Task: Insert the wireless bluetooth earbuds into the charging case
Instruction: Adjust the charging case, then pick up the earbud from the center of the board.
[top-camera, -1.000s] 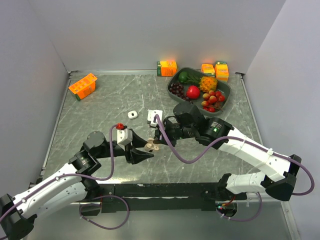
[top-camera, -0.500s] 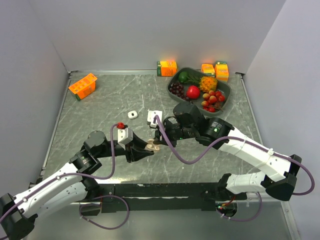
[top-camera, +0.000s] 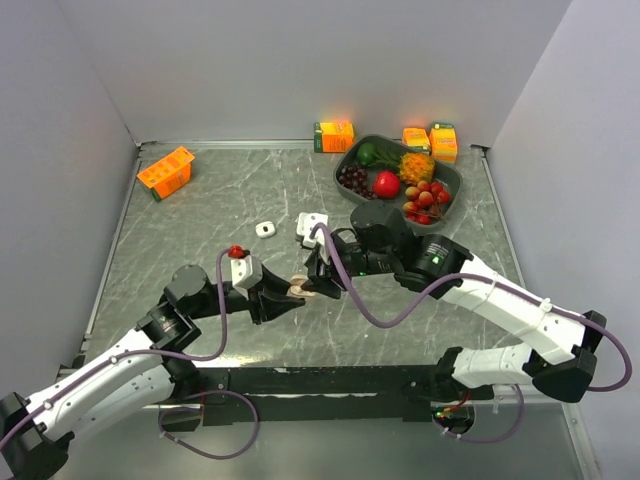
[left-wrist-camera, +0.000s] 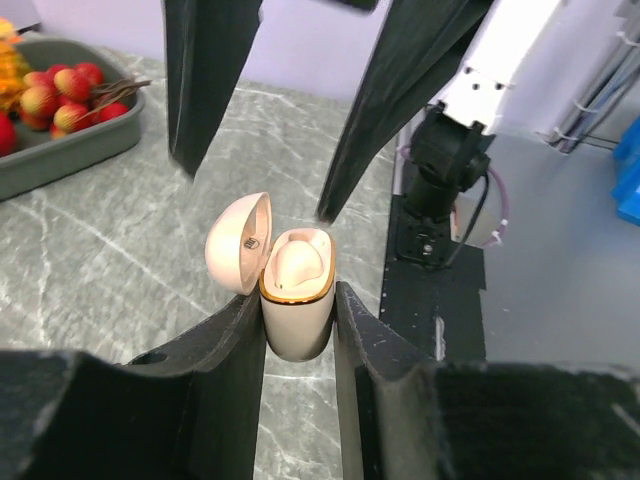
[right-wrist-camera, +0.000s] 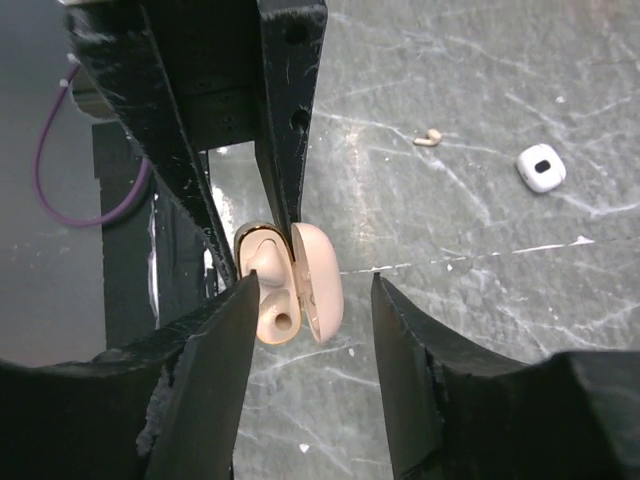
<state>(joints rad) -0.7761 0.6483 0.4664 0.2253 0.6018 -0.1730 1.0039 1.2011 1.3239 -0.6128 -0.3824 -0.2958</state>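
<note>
The right gripper (right-wrist-camera: 315, 288) has been spreading its fingers, which are now standing open on either side of the charging case (left-wrist-camera: 297, 300). A beige earbud (left-wrist-camera: 296, 262) is sitting inside the case, whose lid is leaning toward 10 o'clock in the left wrist view. The left gripper (left-wrist-camera: 298, 318) is clamping the case's body over the table (right-wrist-camera: 500, 300). In the right wrist view a loose earbud (right-wrist-camera: 430, 136) is lying at 1 o'clock from it, with a white case (right-wrist-camera: 541, 168) beyond at 2 o'clock.

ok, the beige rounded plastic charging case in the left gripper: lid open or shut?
Open. The beige plastic charging case, clamped in the left gripper, has its lid hinged back; a beige earbud shows inside.
</note>
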